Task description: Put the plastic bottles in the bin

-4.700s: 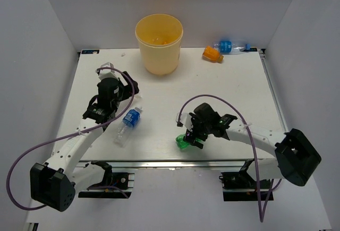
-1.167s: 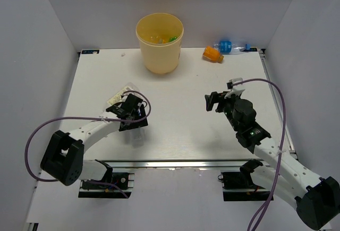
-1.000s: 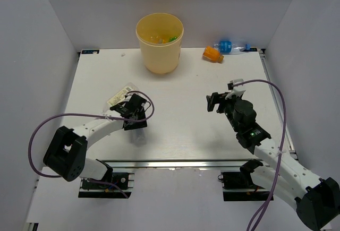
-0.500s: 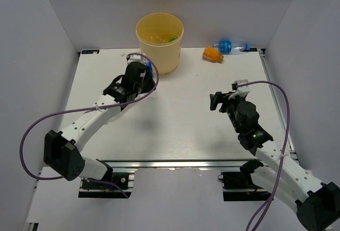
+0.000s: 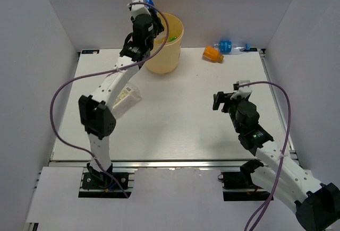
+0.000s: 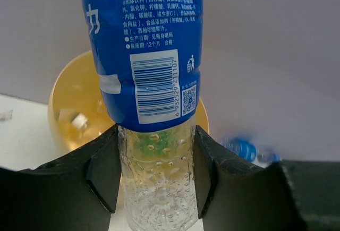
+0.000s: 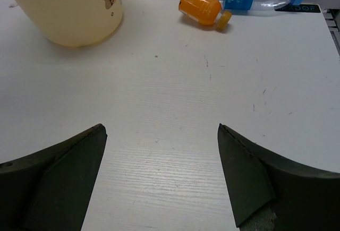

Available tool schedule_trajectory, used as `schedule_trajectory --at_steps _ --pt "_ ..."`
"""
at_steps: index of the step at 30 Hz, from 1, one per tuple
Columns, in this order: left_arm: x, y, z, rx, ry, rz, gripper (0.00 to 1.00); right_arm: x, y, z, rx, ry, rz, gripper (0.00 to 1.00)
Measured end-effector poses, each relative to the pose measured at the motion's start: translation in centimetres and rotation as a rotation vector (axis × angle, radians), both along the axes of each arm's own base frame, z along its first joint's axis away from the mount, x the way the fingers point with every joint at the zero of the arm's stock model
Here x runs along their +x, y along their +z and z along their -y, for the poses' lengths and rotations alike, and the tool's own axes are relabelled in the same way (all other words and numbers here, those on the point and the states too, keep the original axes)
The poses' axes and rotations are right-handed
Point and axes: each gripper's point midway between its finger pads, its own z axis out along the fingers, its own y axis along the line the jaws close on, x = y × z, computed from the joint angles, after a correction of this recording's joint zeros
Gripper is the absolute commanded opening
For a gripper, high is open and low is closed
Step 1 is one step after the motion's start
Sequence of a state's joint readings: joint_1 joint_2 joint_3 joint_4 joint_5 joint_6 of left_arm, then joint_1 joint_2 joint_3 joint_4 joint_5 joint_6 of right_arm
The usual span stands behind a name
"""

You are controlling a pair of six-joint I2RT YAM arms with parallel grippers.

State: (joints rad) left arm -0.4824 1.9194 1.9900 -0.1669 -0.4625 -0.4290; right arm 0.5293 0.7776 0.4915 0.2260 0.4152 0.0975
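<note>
1 green btl (image 5: pixel 171 39) in bin (image 5: pixel 168 57); blue-label btl (image 6: pixel 143 56) in left hand (image 6: pixel 154 175)

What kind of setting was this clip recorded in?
Probably a lab robot test booth: white tabletop boxed in by plain white wall panels, two robot arms bolted at its near edge, round pale yellow plastic bucket as a prop.

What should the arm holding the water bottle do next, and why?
Probably carry it a bit further over the bin before letting go. The left end effector grips the blue-label bottle up high, but the top view shows it beside the bin's left rim, not over the middle, so it might miss.
</note>
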Motion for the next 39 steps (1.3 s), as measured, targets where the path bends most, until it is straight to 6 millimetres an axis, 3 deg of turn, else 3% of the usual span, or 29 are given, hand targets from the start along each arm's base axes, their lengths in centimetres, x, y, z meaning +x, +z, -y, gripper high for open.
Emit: schedule_trajectory --at_steps 3,4,7,10,15,21,24,26,28,31,33,35,37,39 --pt "4.5 -0.7 -0.2 -0.017 0.034 0.043 0.91 0.0 -0.1 -0.2 0.0 0.013 -0.002 0.89" --pt "5.9 -1.2 -0.2 -0.024 0.039 0.046 0.98 0.0 -0.1 -0.2 0.0 0.018 -0.004 0.89" --pt "9.0 -3.0 -0.1 -0.044 0.025 0.05 0.98 0.0 -0.3 -0.3 -0.004 0.021 -0.01 0.89" --pt "9.5 -5.1 -0.7 -0.022 0.002 0.004 0.98 0.1 -0.3 -0.3 -0.005 0.024 -0.011 0.89" --pt "6.1 -5.0 -1.9 0.056 -0.036 -0.054 0.98 0.0 -0.3 -0.6 -0.002 0.04 -0.01 0.89" --pt "-1.8 0.1 -5.1 0.22 -0.067 -0.02 0.98 0.1 -0.7 -0.7 -0.009 0.047 -0.024 0.89" --pt "-4.2 2.0 -6.6 0.317 -0.102 -0.015 0.98 0.1 -1.4 -0.7 -0.021 0.047 -0.046 0.89" --pt "-5.1 1.7 -8.0 0.35 -0.107 -0.055 0.98 0.1 -1.7 -0.7 -0.026 0.047 -0.055 0.89" --pt "-5.6 -0.5 -10.1 0.353 -0.079 -0.125 0.98 0.1 -1.7 -0.7 -0.025 0.049 -0.055 0.89" --pt "-8.1 -7.5 -13.7 0.288 0.007 -0.316 0.98 0.0 -1.7 -0.8 -0.025 0.05 -0.055 0.89" --pt "-11.1 -12.9 -15.9 0.218 0.094 -0.46 0.98 0.1 -1.7 -0.7 -0.025 0.049 -0.055 0.89" --pt "-14.4 -16.8 -17.4 0.148 0.197 -0.568 0.98 0.1 -1.7 -0.7 -0.025 0.047 -0.055 0.89" --pt "-18.0 -19.6 -19.0 0.077 0.315 -0.643 0.98 0.1 -1.6 -0.6 -0.025 0.044 -0.054 0.89" --pt "-20.9 -20.5 -20.5 0.014 0.42 -0.664 0.98 0.1 -1.6 -0.6 -0.025 0.043 -0.054 0.89"
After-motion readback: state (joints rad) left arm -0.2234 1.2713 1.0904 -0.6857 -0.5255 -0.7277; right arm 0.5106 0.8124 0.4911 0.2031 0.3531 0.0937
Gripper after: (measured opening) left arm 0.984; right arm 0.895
